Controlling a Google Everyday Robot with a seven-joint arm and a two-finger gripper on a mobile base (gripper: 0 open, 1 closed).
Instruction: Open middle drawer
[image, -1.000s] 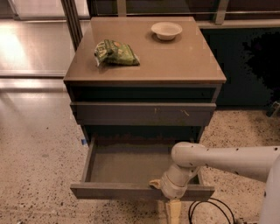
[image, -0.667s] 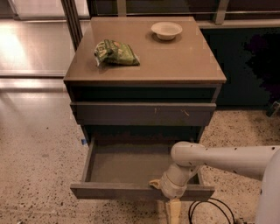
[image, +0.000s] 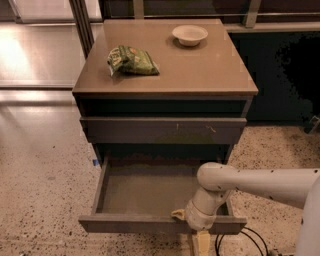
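The middle drawer (image: 145, 192) stands open, far out toward the near side from the cabinet (image: 165, 82), and its plain grey inside shows from above. Its flat dark front (image: 125, 223) is the nearest part of the cabinet and lies low in the view. Above it, the upper drawer (image: 150, 130) is closed; its front has some pale scratch marks on the right half.

The gripper (image: 196, 226) is at the near right part of the open drawer, directly at the top edge of the front, a little right of the middle. It touches or nearly touches this edge. It is open and does not grasp the front; the white wrist covers it from above. The white arm (image: 265, 182) comes in from the right side and bends down to the gripper over the right corner of the drawer.

On the top of the cabinet a green snack bag (image: 132, 60) lies at the left, and a small pale bowl (image: 189, 35) stands at the far side, right of the bag and well apart from it. A black cable (image: 250, 239) lies on the speckled floor (image: 45, 195) at the near right, under the arm
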